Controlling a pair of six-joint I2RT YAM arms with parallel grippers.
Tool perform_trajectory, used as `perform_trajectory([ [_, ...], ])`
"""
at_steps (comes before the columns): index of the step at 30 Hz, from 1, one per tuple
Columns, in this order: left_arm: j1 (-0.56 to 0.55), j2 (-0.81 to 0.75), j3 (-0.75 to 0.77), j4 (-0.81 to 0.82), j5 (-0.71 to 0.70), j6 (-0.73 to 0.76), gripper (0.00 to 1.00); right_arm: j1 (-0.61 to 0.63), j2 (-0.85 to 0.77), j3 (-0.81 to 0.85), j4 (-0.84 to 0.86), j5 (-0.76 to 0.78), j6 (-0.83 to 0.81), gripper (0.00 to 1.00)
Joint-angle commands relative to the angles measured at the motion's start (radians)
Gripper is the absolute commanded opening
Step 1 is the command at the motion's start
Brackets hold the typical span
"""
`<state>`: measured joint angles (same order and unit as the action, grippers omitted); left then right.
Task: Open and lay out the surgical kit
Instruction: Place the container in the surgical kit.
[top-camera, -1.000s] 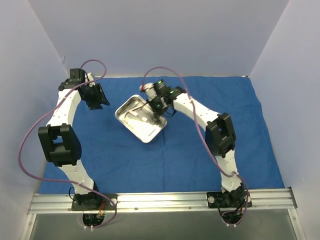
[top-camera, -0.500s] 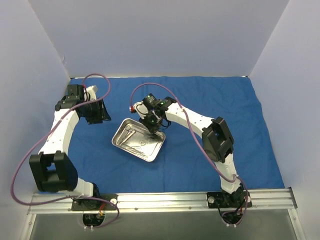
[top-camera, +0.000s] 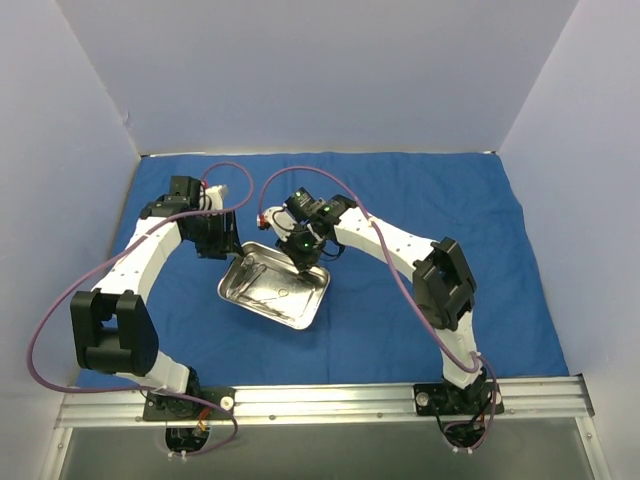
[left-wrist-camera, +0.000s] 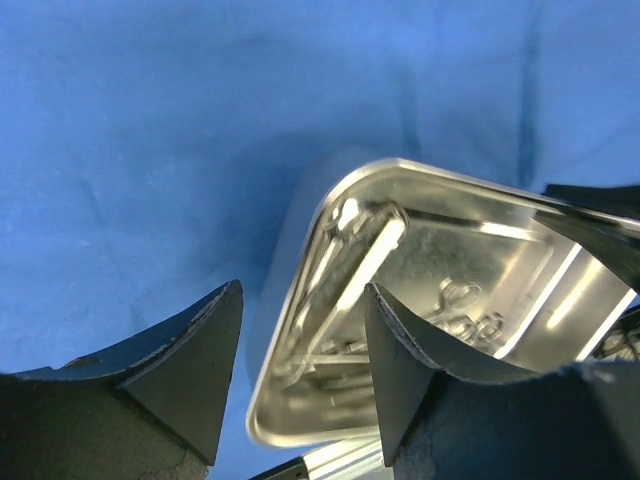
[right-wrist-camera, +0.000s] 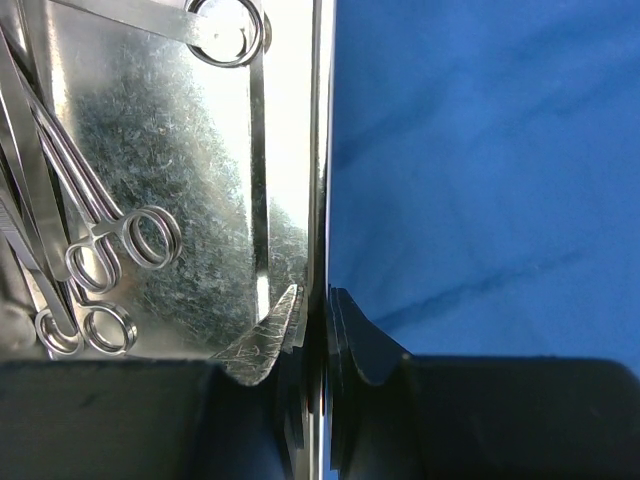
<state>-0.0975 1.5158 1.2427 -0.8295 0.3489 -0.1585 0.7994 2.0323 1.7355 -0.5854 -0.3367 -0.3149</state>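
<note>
The shiny steel tray (top-camera: 260, 310) lay flat on the blue cloth (top-camera: 400, 190), a little toward 9 o'clock from the middle of it. Inside the tray lay the small silver tools (right-wrist-camera: 148, 238) with ring handles. At least three showed, but they lay over each other, so I could not count them for sure. There was one tray and one cloth, and the cloth was spread out over most of the table. Three pale walls (top-camera: 320, 70) stood around it, at 9, 12 and 3 o'clock. A metal rail (top-camera: 320, 400) ran along the 6 o'clock edge, and two arms were fixed to it. The right gripper (right-wrist-camera: 315, 310) pinched the tray's rim at about 1 o'clock, with one finger inside the tray and one outside. The left gripper (left-wrist-camera: 300, 340) hung at about 10 o'clock from the tray, close to its corner. Its fingers stood fairly wide apart and held nothing.
</note>
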Motion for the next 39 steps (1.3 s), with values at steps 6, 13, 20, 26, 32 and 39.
perform_trajectory([
  [6, -0.018, 0.037, 0.032, -0.059, -0.03, 0.013, 0.56, -0.002, -0.112, -0.039, 0.027, -0.162, 0.014, 0.0],
  [13, -0.021, 0.055, 0.061, -0.131, 0.004, -0.081, 0.37, -0.097, -0.028, -0.05, 0.024, -0.453, 0.057, 0.0],
  [20, -0.025, 0.06, 0.077, -0.141, -0.004, -0.076, 0.45, -0.117, -0.003, -0.039, -0.008, -0.519, 0.043, 0.0],
  [26, -0.027, 0.066, 0.078, -0.149, 0.01, -0.064, 0.45, -0.115, 0.011, -0.027, -0.022, -0.524, 0.028, 0.0],
  [32, -0.025, 0.092, 0.08, -0.155, 0.018, -0.05, 0.42, -0.103, 0.012, -0.011, -0.021, -0.481, 0.023, 0.0],
  [39, -0.034, 0.116, 0.075, -0.154, 0.024, -0.053, 0.37, -0.072, -0.012, -0.005, 0.01, -0.357, 0.036, 0.0],
])
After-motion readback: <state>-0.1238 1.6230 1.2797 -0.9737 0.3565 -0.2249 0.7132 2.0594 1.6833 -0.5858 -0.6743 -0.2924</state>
